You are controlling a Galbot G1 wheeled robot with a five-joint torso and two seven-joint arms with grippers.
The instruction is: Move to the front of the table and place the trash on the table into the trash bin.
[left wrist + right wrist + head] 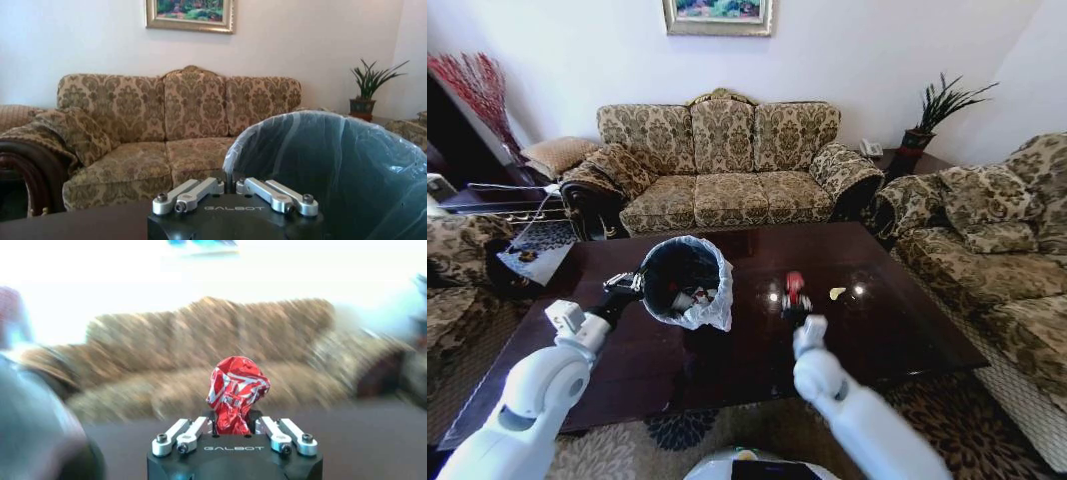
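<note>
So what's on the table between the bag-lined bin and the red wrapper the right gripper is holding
Nothing: in the head view, bare glossy dark wood table separates the round plastic-lined trash bin from the crumpled red wrapper in the right gripper.

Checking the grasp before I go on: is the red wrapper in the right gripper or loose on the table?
In the right gripper: the red wrapper stands pinched between its fingers.

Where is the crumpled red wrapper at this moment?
The crumpled red wrapper is held in the right gripper, above the glossy dark wooden table, right of the bag-lined round trash bin.
</note>
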